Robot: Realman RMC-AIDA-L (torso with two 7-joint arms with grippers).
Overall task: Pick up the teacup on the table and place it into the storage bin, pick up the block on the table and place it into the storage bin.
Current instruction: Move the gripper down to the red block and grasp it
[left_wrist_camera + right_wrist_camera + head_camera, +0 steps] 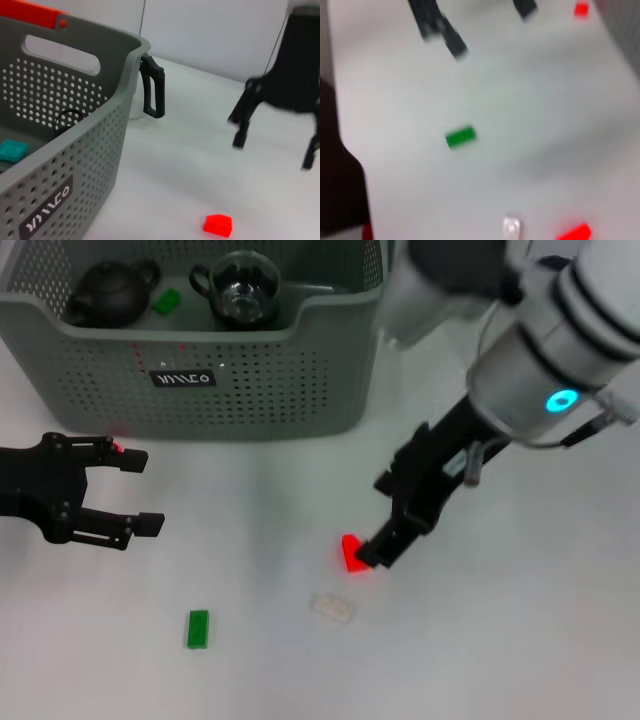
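Before the bin [250, 390], my right gripper [372, 552] touches the red block [351, 552] on the counter; grip unclear. I'd straddle it squarely. Left gripper [140, 492] idles, fingers released.

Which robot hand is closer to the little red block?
Right. The right gripper is right beside the red block, while the left gripper waits open far across the table.

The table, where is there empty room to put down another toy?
Bare table lies right of the red block, and along the front left of the green block. It is crowded around the red block, where the right gripper reaches down and the clear block lies close by.
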